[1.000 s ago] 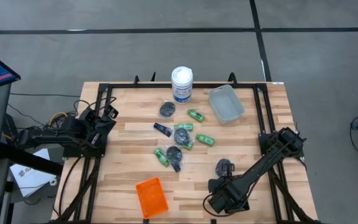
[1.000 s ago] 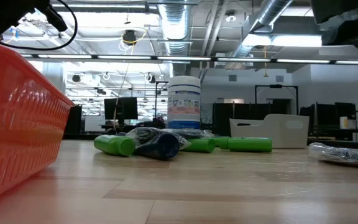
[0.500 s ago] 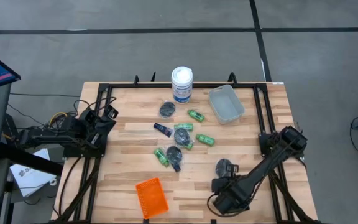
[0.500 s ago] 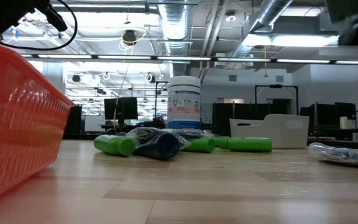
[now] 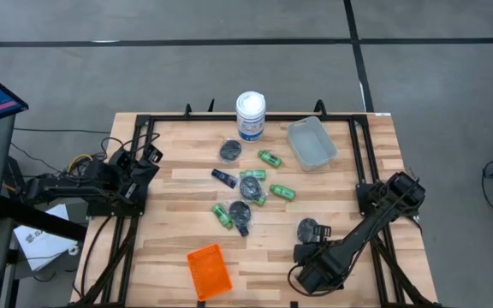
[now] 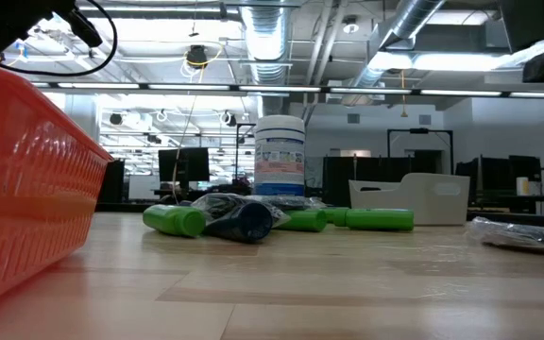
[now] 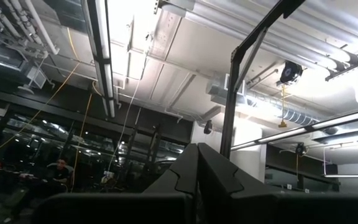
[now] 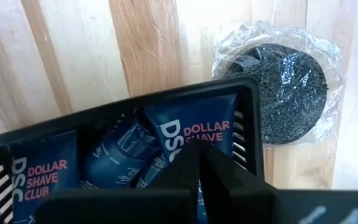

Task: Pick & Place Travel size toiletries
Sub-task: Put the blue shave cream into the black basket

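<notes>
Left gripper (image 5: 148,156) parked at the table's left edge, off the work area. Its wrist view shows its fingers (image 7: 201,171) pressed together, holding nothing, aimed up at ceiling lights and ducts.

Centre of the table (image 5: 178,231): loose cluster of toiletries. Dark grey puck in clear wrap (image 5: 230,151) near the white canister (image 5: 250,114); dark blue tube (image 5: 223,177) below it; green bottles (image 5: 281,192) scattered around more wrapped pieces. Orange tray (image 5: 208,270) lies near the front edge, clear tray (image 5: 311,142) at the back right.

Right gripper (image 5: 308,275) hangs low over the front right of the table. Its wrist view shows closed fingers (image 8: 194,171), nothing between them, directly above a black tray (image 8: 244,109) already holding blue tubes (image 8: 191,134). A wrapped puck (image 8: 288,90) lies on the wood just beside that tray, outside it.

Judged step: between placements, a drop into the black tray looks done, next pick not begun. Next move calls for opening the fingers and going for another item, likely the nearby puck; the crinkly wrap may slip, so a centred grip matters.

View differences: overhead view hides the black tray and its contents under the right arm; only the right wrist view shows them. Low view shows the bottles (image 6: 173,219) lying flat and the wrap on the far right piece (image 6: 522,233), but neither gripper.
</notes>
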